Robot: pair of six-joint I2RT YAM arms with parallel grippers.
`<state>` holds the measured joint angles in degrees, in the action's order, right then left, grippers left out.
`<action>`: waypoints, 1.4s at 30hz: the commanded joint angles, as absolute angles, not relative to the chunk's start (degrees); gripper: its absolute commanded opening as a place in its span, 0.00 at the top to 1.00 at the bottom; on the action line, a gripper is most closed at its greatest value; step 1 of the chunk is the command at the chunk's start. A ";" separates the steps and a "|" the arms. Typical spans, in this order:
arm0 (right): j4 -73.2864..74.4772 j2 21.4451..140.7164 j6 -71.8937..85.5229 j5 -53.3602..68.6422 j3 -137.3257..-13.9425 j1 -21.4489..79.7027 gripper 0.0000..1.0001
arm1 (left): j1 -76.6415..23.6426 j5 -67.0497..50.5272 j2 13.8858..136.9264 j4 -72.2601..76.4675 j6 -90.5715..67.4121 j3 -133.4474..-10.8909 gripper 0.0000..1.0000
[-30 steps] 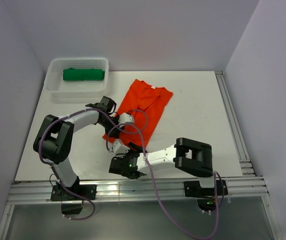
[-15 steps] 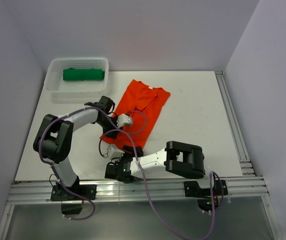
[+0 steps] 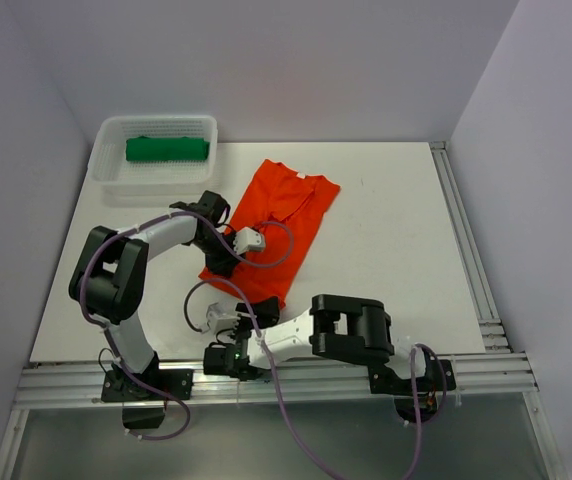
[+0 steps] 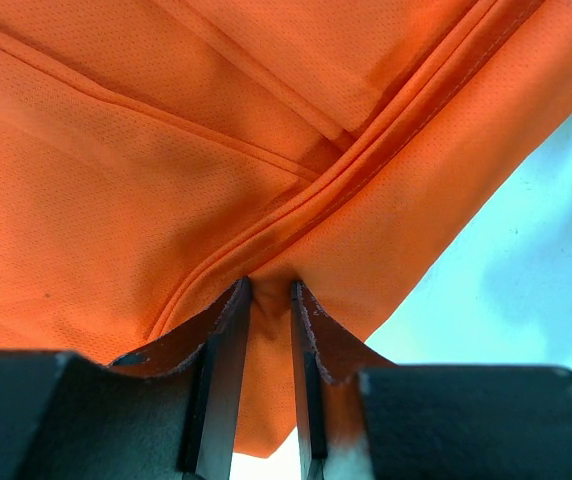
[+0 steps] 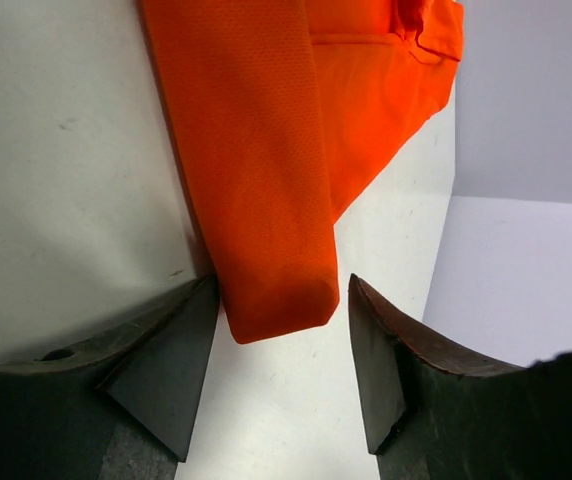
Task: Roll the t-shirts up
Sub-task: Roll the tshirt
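Orange t-shirt [image 3: 281,215] pinched in left gripper [image 4: 269,290]; right gripper [image 5: 281,290] open astride its end.

There were two t-shirts: one orange t-shirt [image 3: 284,212] on the one bench [image 3: 396,230] and one green t-shirt [image 3: 167,149] in the single white mesh basket [image 3: 156,183]. Two robot arms were counted: one left arm [image 3: 116,278] and one right arm [image 3: 351,330].

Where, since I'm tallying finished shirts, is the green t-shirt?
In the top view, the green t-shirt lies inside the white mesh basket at the table's far left corner.
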<state>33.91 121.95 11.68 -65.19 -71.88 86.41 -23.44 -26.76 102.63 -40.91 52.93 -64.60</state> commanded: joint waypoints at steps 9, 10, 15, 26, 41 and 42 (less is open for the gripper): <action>33.14 127.70 13.27 -58.28 -73.74 87.19 0.40 | -22.94 -24.61 105.12 -46.23 55.37 -64.69 0.70; 33.05 128.05 13.27 -58.01 -73.83 86.93 0.40 | -22.94 -24.52 105.12 -46.32 55.46 -64.60 0.70; 32.52 130.42 12.75 -58.01 -74.53 85.96 0.40 | -22.85 -24.52 105.03 -46.84 56.25 -64.25 0.70; 31.73 132.54 12.57 -56.96 -76.03 84.73 0.49 | -22.85 -24.79 105.29 -47.81 56.60 -64.77 0.70; 24.43 118.56 11.87 -41.92 -69.08 83.23 0.84 | -22.41 -28.47 100.99 -49.75 57.39 -66.71 0.69; 24.69 118.91 12.21 -42.45 -69.43 83.15 1.00 | -22.41 -28.56 100.90 -49.92 57.39 -66.88 0.69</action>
